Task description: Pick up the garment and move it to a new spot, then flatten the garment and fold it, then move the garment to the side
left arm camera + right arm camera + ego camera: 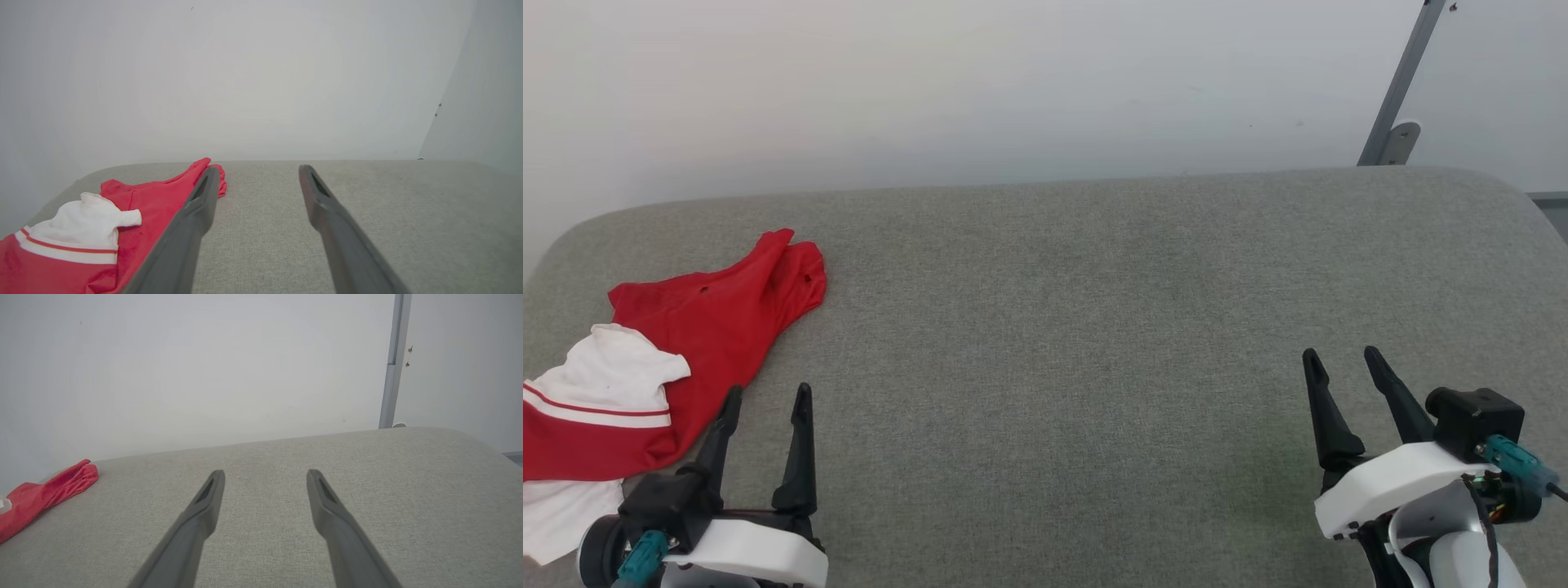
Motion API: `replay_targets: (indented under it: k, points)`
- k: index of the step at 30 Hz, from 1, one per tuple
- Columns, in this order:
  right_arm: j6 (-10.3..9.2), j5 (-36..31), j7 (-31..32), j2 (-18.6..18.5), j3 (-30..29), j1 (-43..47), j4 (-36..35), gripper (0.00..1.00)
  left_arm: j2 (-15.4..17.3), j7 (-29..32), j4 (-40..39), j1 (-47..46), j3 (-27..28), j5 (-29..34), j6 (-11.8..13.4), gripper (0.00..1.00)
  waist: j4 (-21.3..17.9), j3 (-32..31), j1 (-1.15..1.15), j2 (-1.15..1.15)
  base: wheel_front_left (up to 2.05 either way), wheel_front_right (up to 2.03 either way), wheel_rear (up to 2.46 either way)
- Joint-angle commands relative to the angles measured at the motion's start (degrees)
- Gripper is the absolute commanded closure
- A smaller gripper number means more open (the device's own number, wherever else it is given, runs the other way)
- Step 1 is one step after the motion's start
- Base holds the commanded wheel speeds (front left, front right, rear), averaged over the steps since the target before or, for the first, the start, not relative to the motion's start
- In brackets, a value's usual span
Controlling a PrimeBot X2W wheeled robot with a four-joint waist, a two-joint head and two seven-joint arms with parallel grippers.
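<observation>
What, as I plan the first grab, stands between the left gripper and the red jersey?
Nothing visible does. The open left gripper hovers near the crumpled red jersey, which lies well below its fingers on the grey cushion. Neither finger touches the cloth.

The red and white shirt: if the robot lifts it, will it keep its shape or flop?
Probably floppy: the garment lies bunched in soft folds, so it would likely droop from wherever it is pinched. It looks thin and light. Pushed, it would more likely wrinkle on the woven grey surface than slide whole.
</observation>
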Motion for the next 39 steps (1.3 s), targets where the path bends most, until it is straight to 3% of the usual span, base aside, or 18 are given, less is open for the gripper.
replay_targets:
  k: [1, 24, 30, 39]
  points:
    - [0.12, -1.4, -0.5, 0.2, 0.1, 0.1, -0.4, 0.0, 0.4, -0.6, -0.3, 0.4, -0.1, 1.8, -0.4, 0.0, 0.1, 0.0, 0.0, 0.0, 0.0, 0.0, 0.0]
    - [0.08, -3.8, -0.4, 0.4, 0.3, 0.4, -1.3, 0.0, -0.2, -1.1, 0.7, -0.1, 1.0, 2.5, -0.5, 0.0, 1.5, -0.4, 0.0, 0.0, 0.0, 0.0, 0.0]
    - [0.07, -3.2, 0.3, 0.1, 3.0, -0.2, -1.6, 0.0, -0.8, -1.1, 1.7, -0.5, 3.4, 1.8, 1.2, 0.0, 5.8, -1.3, 0.0, 0.0, 0.0, 0.0, 0.0]
    - [0.07, -1.6, 1.2, -0.2, 7.7, -1.0, -1.6, 0.0, -0.5, -1.0, 2.4, 0.8, 6.9, 0.4, 3.5, 0.0, 15.5, -2.6, 0.0, 0.0, 0.0, 0.0, 0.0]
